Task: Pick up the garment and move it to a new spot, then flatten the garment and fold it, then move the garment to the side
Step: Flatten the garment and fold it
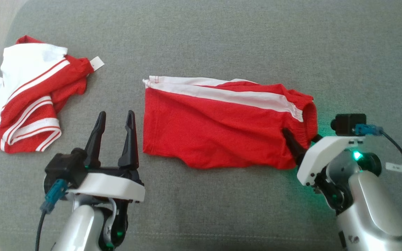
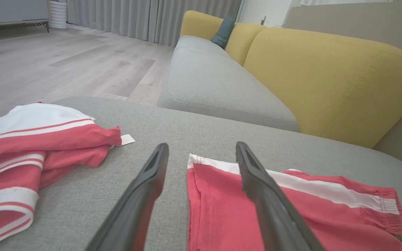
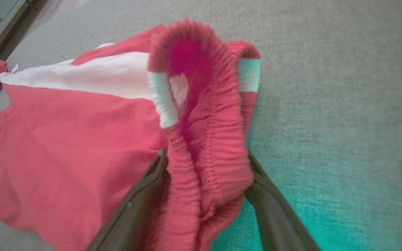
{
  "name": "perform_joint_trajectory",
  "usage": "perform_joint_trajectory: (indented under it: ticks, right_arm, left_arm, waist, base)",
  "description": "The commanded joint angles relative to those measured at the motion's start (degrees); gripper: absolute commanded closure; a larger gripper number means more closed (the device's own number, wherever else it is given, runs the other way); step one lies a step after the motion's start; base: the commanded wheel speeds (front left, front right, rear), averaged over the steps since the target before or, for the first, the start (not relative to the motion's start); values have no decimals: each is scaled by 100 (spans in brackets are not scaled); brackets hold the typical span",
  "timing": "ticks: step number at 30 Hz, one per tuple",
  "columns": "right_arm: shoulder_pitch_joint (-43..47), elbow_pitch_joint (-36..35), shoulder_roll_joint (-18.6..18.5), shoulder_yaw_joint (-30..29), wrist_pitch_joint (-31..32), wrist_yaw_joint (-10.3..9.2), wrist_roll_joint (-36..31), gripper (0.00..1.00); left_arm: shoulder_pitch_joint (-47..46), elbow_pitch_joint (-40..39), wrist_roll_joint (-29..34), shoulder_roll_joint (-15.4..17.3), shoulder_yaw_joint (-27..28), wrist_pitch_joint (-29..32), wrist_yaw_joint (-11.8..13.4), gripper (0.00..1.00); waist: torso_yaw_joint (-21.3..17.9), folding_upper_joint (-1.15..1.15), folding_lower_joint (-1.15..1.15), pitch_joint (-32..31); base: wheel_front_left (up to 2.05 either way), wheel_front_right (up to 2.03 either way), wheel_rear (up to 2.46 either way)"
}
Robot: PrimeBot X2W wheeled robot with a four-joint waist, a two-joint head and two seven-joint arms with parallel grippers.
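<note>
Shorts (image 1: 222, 129) lie flat mid-cushion (image 1: 222, 209). Right gripper (image 3: 206, 153) spread astride waistband (image 3: 201, 104), unclamped. Left gripper (image 1: 116, 115) spread, empty, beside hem (image 2: 191, 195). Risk: pinching one layer only, so shorts bunch or slip.

A broad grey woven-fabric cushion (image 1: 222, 38) spread across the foreground, evenly lit. Beyond it stood a long sofa with a grey upholstered seat (image 2: 215, 83) and mustard-yellow padded backrests (image 2: 326, 76), with a small blue-grey pillow (image 2: 224, 31) propped against the far one. Pale wood-plank flooring (image 2: 65, 59) ran back to grey pleated curtains (image 2: 145, 17), near a white ribbed cylinder (image 2: 58, 14) and a low grey cabinet (image 2: 9, 12). The light was soft and diffuse.
</note>
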Motion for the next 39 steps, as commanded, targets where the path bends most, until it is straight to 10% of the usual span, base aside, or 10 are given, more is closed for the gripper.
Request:
perform_joint_trajectory:
  ticks: [1,3,5,20,39]
  right_arm:
    - [-142,-1,-21,243,107,-5,105,54]
    - [-186,51,-35,290,150,-5,186,65]
    - [-284,119,-77,327,208,-5,375,100]
    - [-443,-476,-1608,-112,1088,-5,975,100]
    - [-196,-1560,-193,691,1073,-5,1823,100]
  left_arm:
    - [-55,-144,95,12,252,-69,-42,0]
    - [-49,-138,114,-2,268,-69,-62,0]
    - [-38,-129,153,-29,299,-69,-94,0]
    - [83,-125,342,-144,332,-70,-264,0]
    - [-5,-64,399,-202,325,-70,-343,0]
  waist:
    - [-6,0,0,-12]
    - [-10,0,0,-19]
    - [-29,0,0,-37]
    - [-452,0,0,-220]
    - [-247,0,0,-219]
  base:
    - [0,0,0]
    - [0,0,0]
    - [0,0,0]
    - [0,0,0]
    - [0,0,0]
